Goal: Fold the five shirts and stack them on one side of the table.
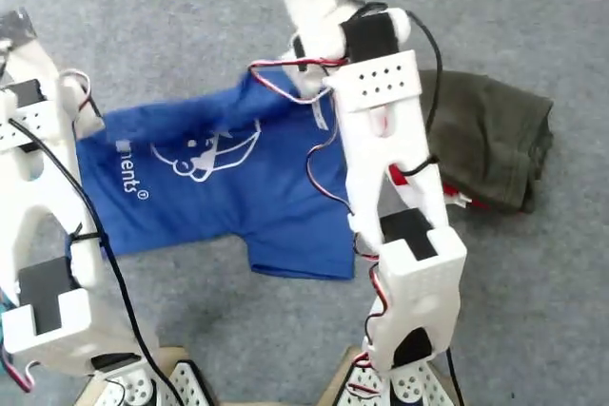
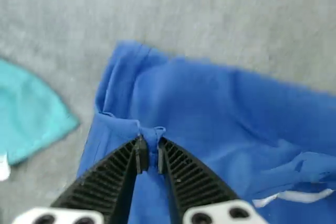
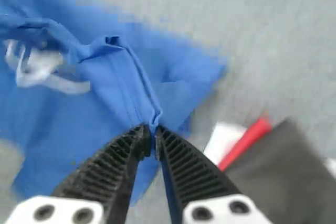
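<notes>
The left gripper (image 2: 149, 157) is clamping its jaws on a raised fold at one edge of the blue shirt (image 2: 226, 108), and the right gripper (image 3: 153, 142) is pinching a ridge of the same shirt at its far end, so the cloth is lying between the two arms with its long axis running across the grey table (image 1: 552, 35) from one to the other. Beyond the right gripper a dark folded shirt (image 1: 490, 140) is lying near the blue one, so the right arm is sitting nearer what looks like the stacking side, and the fold is probably going to travel across that axis towards the near side of the table
</notes>
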